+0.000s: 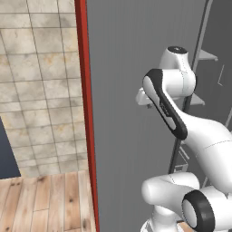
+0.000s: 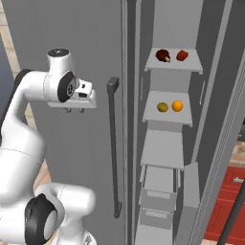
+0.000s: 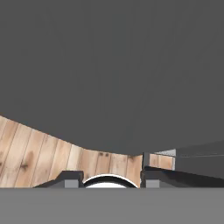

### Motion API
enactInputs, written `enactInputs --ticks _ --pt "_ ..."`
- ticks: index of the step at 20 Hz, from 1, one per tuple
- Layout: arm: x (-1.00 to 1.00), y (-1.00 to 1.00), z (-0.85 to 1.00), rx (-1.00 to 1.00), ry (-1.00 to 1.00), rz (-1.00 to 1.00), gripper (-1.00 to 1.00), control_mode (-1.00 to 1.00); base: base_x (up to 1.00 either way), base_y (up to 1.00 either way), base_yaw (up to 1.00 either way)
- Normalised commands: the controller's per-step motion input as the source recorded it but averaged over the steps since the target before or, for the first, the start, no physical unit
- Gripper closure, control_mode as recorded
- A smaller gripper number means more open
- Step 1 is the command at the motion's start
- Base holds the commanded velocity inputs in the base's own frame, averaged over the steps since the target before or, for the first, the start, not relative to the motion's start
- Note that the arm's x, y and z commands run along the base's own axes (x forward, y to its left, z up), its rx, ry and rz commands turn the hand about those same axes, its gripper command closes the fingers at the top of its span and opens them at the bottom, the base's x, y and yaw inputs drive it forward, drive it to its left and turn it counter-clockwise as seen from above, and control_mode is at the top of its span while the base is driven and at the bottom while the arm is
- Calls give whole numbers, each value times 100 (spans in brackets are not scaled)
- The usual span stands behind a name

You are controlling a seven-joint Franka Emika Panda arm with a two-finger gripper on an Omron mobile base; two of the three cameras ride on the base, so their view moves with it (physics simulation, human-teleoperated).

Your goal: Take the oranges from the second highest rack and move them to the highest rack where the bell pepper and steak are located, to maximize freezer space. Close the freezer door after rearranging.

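The two oranges (image 2: 170, 106) lay side by side on the second highest rack (image 2: 167, 117), below the pepper (image 2: 182, 56) (dark red). The gripper (image 2: 74, 111) pointed down before the freezer door (image 2: 81, 43), empty, fingers apart.

In the left base view the freezer door (image 1: 131, 113) is cut off at the top and bottom edges, and the shelves behind it are largely hidden by the arm. In the right base view the handle (image 2: 113, 148) is seen whole, but the door runs past the top edge. The gripper (image 2: 75, 110) is shown large enough there that its fingers can be seen to be apart. The dark item (image 2: 163, 55) beside the bell pepper (image 2: 182, 55) is too small to be identified.
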Motion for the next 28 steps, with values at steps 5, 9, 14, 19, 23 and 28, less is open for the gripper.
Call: enactInputs --ticks 5,9,14,19,23,28 --pt "-7 0 4 0 0 0 -100 -100 0 0 0" --pt "-28 0 33 0 -3 0 -100 -100 0 0 0" --pt "-36 0 37 0 -11 0 -100 -100 0 0 0" --pt "-41 0 25 0 -30 0 -100 -100 0 0 0" --pt "-66 -4 13 0 -46 0 -100 -100 0 0 0" --pt "-72 -11 15 1 -42 0 -100 -100 0 0 0"
